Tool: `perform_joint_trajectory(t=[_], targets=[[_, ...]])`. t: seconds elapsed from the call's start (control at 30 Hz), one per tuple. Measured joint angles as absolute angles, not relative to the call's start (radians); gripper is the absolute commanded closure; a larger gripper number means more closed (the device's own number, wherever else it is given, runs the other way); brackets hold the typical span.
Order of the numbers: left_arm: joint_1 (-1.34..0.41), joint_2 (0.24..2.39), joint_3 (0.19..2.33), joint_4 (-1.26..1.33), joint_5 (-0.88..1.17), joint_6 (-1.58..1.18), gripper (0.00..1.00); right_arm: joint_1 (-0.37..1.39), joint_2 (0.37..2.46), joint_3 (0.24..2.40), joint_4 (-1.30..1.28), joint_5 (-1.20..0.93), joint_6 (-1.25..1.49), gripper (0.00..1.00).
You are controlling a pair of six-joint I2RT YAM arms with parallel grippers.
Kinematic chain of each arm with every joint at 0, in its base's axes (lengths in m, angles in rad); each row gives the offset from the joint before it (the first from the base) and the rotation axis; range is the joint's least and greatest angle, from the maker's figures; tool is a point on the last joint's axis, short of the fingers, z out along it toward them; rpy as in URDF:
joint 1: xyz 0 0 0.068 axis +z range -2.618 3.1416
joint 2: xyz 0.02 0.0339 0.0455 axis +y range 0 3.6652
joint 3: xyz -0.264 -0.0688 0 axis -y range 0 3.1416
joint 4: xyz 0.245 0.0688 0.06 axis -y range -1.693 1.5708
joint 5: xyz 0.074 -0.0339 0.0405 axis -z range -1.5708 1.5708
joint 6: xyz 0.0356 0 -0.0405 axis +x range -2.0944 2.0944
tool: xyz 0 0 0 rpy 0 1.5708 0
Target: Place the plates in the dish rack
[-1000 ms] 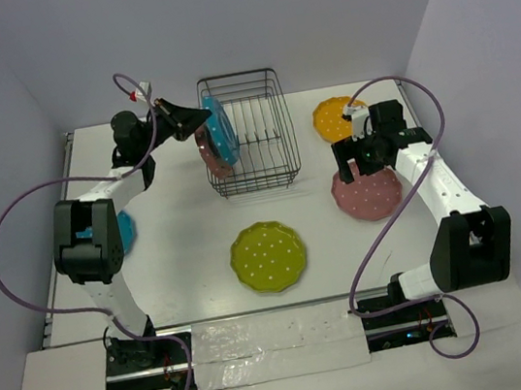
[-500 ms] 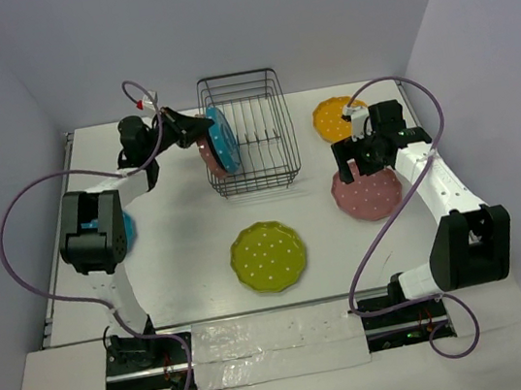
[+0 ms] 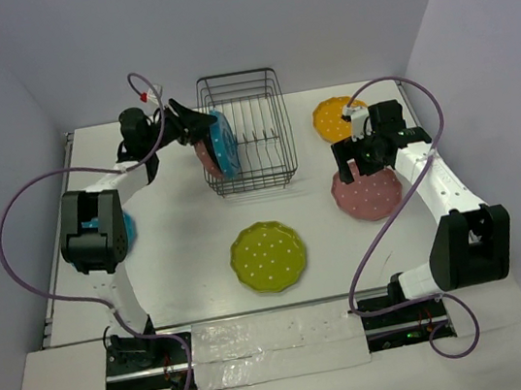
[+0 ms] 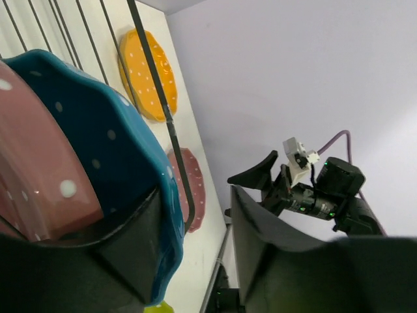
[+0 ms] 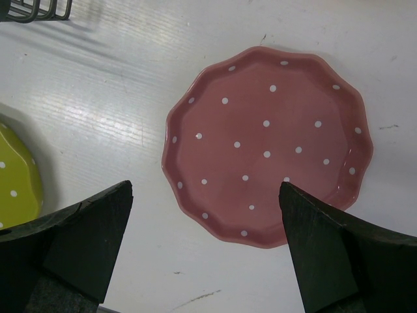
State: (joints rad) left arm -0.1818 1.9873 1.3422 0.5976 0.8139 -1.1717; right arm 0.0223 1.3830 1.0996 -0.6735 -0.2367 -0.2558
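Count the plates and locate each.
6. On edge at the dish rack's left end: teal plate, pink plate. Flat on the table: yellow-green plate centre, orange plate and second pink plate right, second teal plate left, partly hidden by the left arm.

One camera hangs high behind my two bases, looking down and forward over the whole table [image 3: 178,237]. My left wrist camera sits tipped sideways, hard up against the rack [image 4: 156,85], looking across to my right arm [image 4: 319,192]. My right wrist camera looks straight down, close over the pink plate [image 5: 267,150] lying flat, which all three views share.
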Motion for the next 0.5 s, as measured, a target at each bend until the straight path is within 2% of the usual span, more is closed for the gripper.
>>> perform_joint_trajectory(t=[0.23,0.4,0.5], targets=[[-0.181,1.918,1.391,0.369,0.743,-1.011,0.37,0.022,1.383,1.100,-0.673,-0.237,-0.256,0.00],[-0.175,1.842,1.480,0.113,0.617,-0.822,0.23,0.022,1.373,1.100,-0.673,-0.236,-0.256,0.00],[-0.167,1.789,1.578,-0.001,0.558,-0.690,0.22,0.022,1.363,1.100,-0.673,-0.237,-0.257,0.00]])
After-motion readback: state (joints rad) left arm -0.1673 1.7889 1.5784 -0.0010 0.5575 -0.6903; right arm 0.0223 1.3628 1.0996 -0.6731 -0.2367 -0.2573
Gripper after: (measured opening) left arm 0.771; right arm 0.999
